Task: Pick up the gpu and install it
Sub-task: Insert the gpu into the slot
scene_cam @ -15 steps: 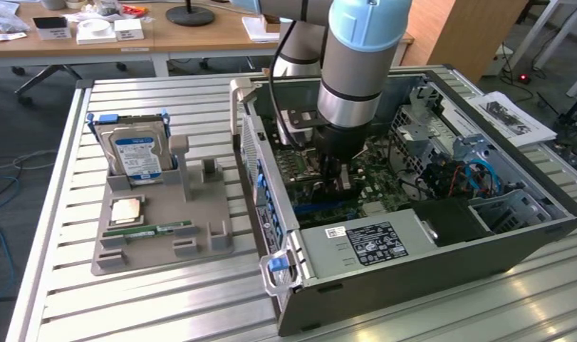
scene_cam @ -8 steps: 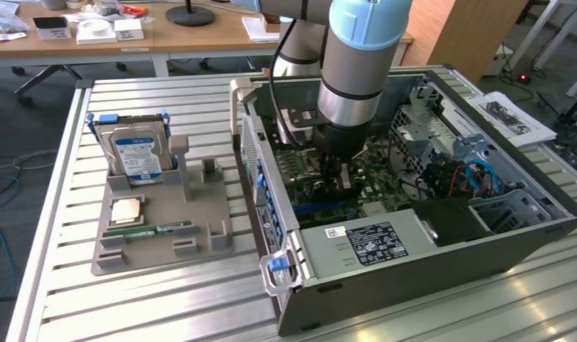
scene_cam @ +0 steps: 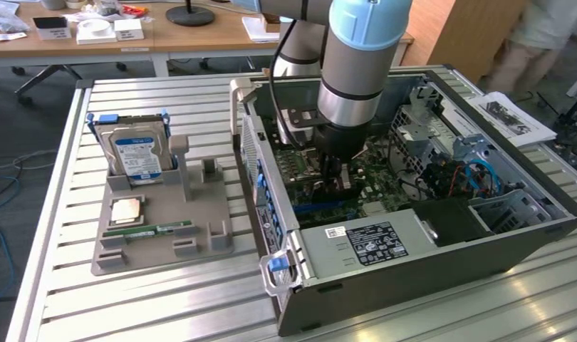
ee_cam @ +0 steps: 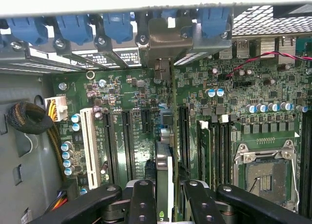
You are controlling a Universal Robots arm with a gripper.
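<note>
The gpu is a thin dark card seen edge-on, standing upright between my fingers in the wrist view. Its silvery metal bracket reaches the case's rear slot openings under the blue clips. My gripper is shut on the card, directly over the long expansion slots of the green motherboard. Whether the card sits in a slot or just above it, I cannot tell. In the exterior view my gripper reaches down inside the open computer case, and the card shows in part below my fingers.
A grey holder on the slatted table at the exterior view's left carries a hard drive, a green memory stick and a small square chip. Cables and a drive cage crowd the case's far side. A person stands behind.
</note>
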